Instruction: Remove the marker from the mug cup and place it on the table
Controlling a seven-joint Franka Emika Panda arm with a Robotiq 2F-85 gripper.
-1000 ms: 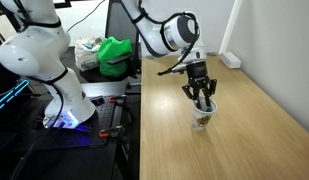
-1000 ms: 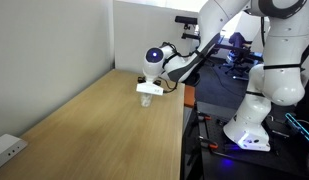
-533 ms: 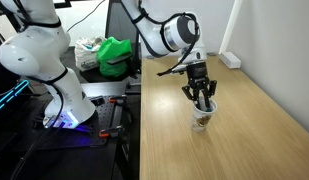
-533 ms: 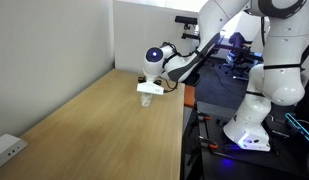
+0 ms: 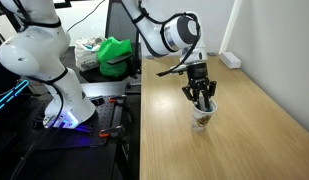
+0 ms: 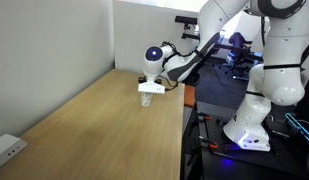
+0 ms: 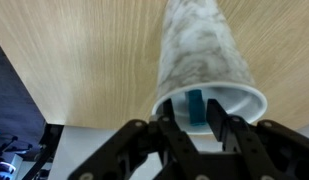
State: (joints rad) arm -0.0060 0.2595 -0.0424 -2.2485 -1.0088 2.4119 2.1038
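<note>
The white mug cup with a brownish pattern stands on the light wood table; it shows in both exterior views. The tip of the dark greenish marker stands up inside the cup's rim. My gripper hangs straight over the cup, its fingertips dipped into the mouth. The fingers sit close on either side of the marker and are part open. The lower part of the marker is hidden in the cup.
A dark bench with a green bag and clutter lies beside the table. A white power strip lies at the table's wall side. My arm's white base stands off the table.
</note>
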